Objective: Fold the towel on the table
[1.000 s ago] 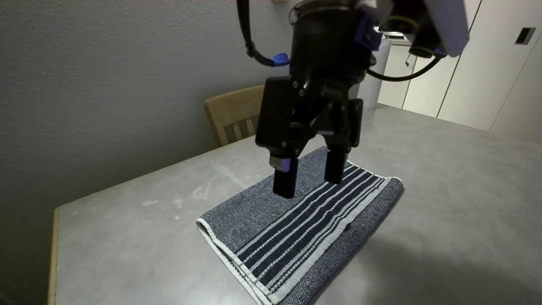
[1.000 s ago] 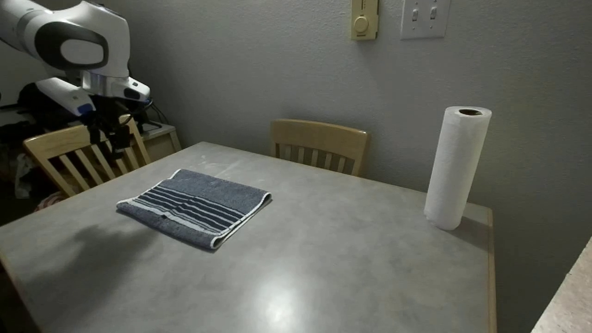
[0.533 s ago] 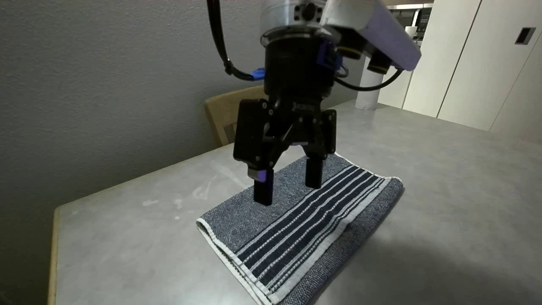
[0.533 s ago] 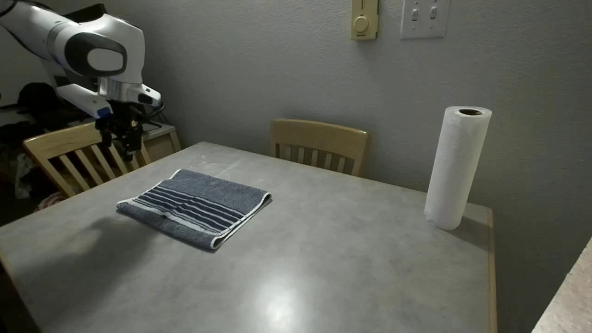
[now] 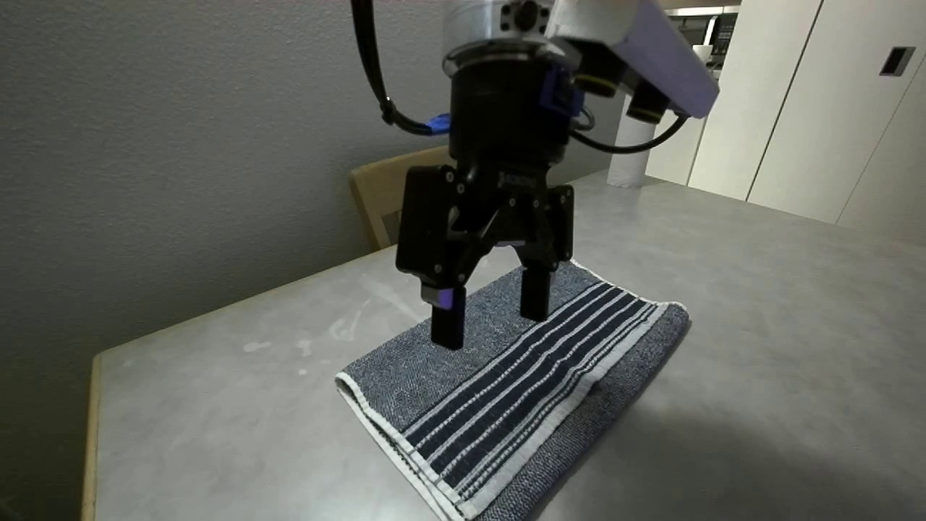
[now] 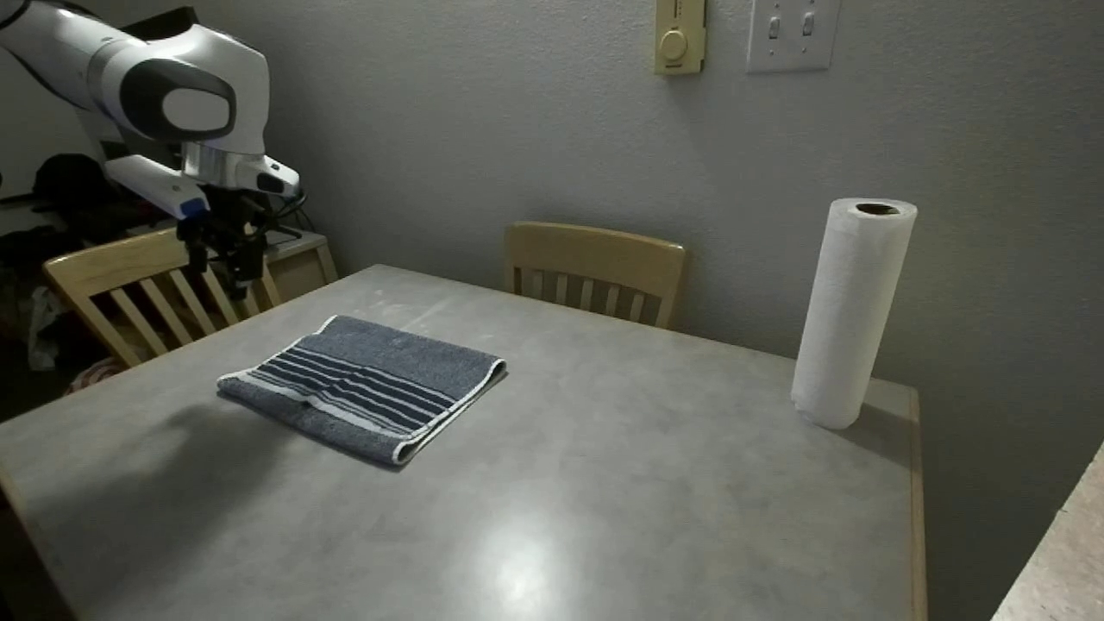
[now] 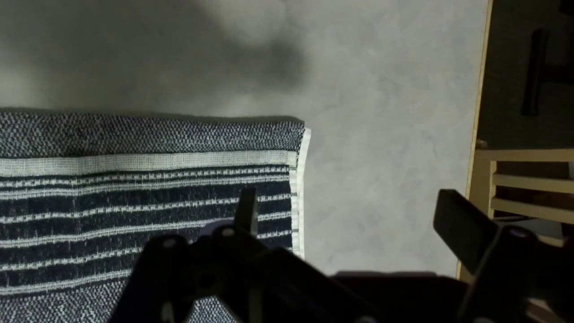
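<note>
The blue-grey towel (image 5: pixel 528 376) lies flat on the grey table (image 5: pixel 217 427), its dark and white stripes facing up. Layered white hems show along one side, so the cloth is doubled over itself; its long edge beside the stripes is rounded. Above it, my gripper (image 5: pixel 491 329) hangs open, fingers pointing down, with nothing between them and apart from the cloth. In the wrist view, one of the fingers (image 7: pixel 245 211) overlaps the towel's striped end (image 7: pixel 134 188), while the opposite one stands past the white hem. My gripper's body hides the lower part of the towel there.
A white paper towel roll (image 6: pixel 849 319) stands upright near the far corner of the table. Wooden chairs are against the sides: a chair (image 6: pixel 595 246) by the wall and a chair (image 6: pixel 138 259) behind the arm. Pale cabinets (image 5: pixel 817 108) rise beyond the table.
My open gripper has shifted sideways and slightly down over the towel in the earlier half second, then has stayed almost still. The towel has not moved.
</note>
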Action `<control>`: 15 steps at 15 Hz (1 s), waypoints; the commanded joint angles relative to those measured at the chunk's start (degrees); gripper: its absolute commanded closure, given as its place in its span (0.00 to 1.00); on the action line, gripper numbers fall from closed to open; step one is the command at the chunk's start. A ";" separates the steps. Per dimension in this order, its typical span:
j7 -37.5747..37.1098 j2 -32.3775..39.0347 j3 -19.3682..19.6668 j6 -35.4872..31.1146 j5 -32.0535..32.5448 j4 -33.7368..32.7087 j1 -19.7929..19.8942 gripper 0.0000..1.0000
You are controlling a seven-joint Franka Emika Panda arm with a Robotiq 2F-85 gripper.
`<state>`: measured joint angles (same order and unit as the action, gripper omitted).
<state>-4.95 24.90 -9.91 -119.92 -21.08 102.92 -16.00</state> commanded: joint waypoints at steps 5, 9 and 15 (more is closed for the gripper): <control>-1.65 5.96 -1.08 2.51 2.44 -6.29 0.04 0.00; -1.89 12.96 -1.22 6.71 4.56 -14.45 -0.93 0.00; -1.41 22.79 -1.67 15.49 6.20 -27.21 -2.16 0.00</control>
<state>-5.52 42.41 -10.90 -109.60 -16.73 83.49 -17.98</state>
